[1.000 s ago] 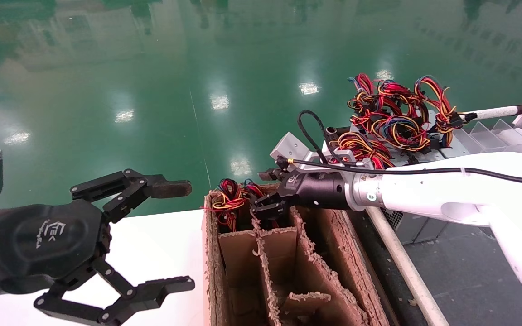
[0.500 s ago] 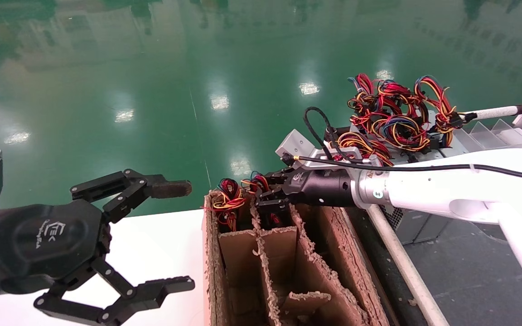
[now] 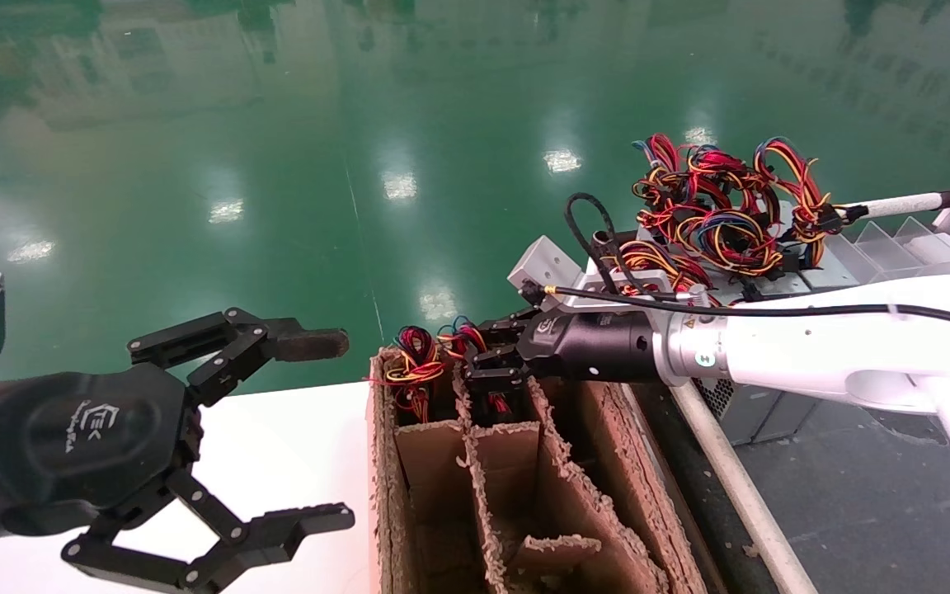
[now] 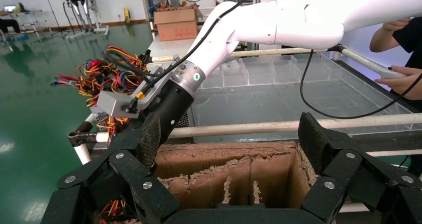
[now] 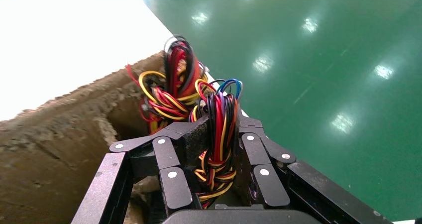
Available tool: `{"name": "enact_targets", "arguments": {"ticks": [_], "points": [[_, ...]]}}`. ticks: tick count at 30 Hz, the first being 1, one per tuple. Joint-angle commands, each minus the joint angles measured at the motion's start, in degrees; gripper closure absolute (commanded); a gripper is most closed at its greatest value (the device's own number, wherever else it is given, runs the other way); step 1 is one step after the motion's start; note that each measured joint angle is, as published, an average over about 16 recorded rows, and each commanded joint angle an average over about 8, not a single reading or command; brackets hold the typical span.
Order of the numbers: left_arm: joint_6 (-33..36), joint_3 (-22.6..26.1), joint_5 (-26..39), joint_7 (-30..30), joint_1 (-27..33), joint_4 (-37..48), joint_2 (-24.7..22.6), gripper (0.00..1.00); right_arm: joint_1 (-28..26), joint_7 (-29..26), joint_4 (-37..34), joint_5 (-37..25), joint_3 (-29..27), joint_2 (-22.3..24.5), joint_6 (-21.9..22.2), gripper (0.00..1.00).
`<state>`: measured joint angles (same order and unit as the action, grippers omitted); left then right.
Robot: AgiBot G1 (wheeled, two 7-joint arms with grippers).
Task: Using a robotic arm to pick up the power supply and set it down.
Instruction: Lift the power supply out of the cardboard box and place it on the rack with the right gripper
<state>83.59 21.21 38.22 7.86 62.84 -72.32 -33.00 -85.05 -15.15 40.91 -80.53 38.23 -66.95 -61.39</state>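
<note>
Power supply (image 3: 487, 392) sits down in the middle slot of the cardboard box (image 3: 607, 462), only its wire bundle (image 5: 219, 129) poking out the top, body hidden by the dividers; right hand (image 3: 493, 369) is at that slot's far end, fingers (image 5: 171, 169) pinching the bundle of red, yellow, black and blue wires, seen clearly in the right wrist view; judgement: grip is on wires only, so a lift should go straight up and slow, kept clear of the frayed dividers (image 3: 553, 445) on both sides, else the unit may snag or the wires slip; a neighbouring unit's wires (image 3: 413, 367) sit just beside in the next slot, touching or nearly so, could tangle and get dragged along; left hand (image 3: 310, 429) parked over the white tabletop (image 3: 293, 429) near the box, fingers spread wide, holding nothing; behind the right arm a pile of more grey supplies with wire bunches (image 3: 722, 206) and clear bins (image 4: 278, 72); white rail (image 3: 731, 478) runs along the box's right side, close to the arm's path; a person's hand (image 4: 403, 77) shows at the left wrist view's edge.
</note>
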Motion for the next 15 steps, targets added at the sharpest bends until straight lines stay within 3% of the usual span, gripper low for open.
{"name": "enact_targets", "arguments": {"ticks": [1, 15], "points": [[0.0, 0.0, 0.0, 0.0, 0.0, 0.0, 0.0, 0.00, 0.2, -0.2, 0.8, 0.3, -0.1, 0.5, -0.4, 1.00], [0.0, 0.0, 0.0, 0.0, 0.0, 0.0, 0.0, 0.00, 0.0, -2.8, 3.4, 7.2, -3.8, 5.6, -6.1, 1.00]]}}
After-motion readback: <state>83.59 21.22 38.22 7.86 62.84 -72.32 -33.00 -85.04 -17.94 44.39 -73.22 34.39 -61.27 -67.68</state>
